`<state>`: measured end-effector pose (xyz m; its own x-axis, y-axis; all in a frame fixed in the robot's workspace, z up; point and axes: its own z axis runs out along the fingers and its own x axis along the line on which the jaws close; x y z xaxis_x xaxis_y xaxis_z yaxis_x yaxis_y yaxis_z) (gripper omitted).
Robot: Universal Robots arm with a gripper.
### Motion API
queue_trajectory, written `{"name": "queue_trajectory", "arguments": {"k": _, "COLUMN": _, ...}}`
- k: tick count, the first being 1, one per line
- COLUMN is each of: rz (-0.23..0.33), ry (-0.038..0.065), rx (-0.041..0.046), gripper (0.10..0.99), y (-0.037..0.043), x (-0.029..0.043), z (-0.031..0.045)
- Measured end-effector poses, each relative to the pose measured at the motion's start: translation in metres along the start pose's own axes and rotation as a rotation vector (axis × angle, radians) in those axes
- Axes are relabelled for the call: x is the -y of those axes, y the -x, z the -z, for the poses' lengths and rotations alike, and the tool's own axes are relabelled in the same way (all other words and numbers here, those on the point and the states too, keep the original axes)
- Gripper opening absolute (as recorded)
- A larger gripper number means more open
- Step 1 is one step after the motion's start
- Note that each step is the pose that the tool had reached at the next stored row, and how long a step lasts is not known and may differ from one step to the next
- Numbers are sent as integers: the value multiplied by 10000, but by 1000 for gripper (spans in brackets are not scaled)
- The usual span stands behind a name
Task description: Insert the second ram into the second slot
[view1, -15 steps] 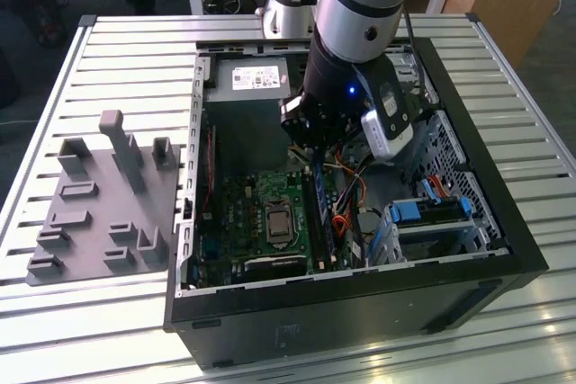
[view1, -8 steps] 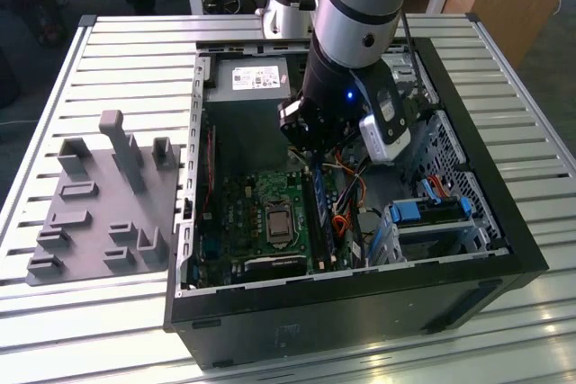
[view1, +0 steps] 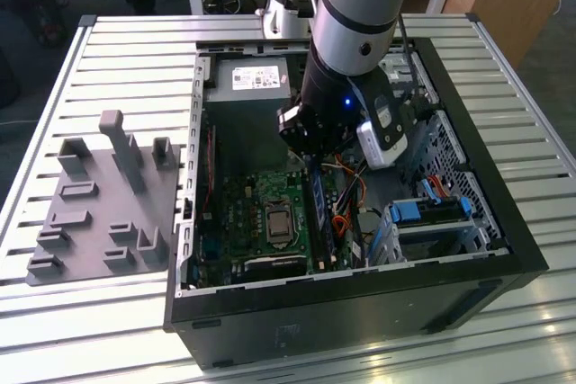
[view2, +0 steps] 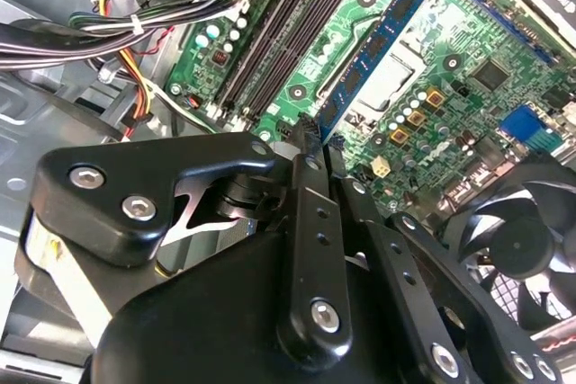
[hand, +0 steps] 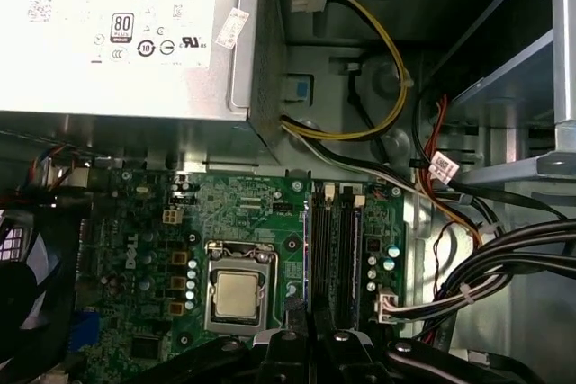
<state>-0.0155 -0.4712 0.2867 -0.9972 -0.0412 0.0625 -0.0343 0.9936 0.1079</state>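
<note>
The blue memory stick (view2: 378,42) is held by the claw above the board, not yet in a slot, with dark chips and a pale label along its face. In the exterior view it lies to the exterior view's right of the socket, inside the open computer case (view1: 360,321). The claw (view2: 315,130) is clenched, its tips drawn together at one end of the stick. The arm (view1: 351,33) hides that end in the exterior view.
</note>
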Motion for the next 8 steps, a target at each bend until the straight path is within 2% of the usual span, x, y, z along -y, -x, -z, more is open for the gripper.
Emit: {"name": "queue_trajectory", "arguments": {"k": 8, "rz": -2, "ry": 2, "rx": 1, "gripper": 137, "y": 23, "x": 7, "z": -60}}
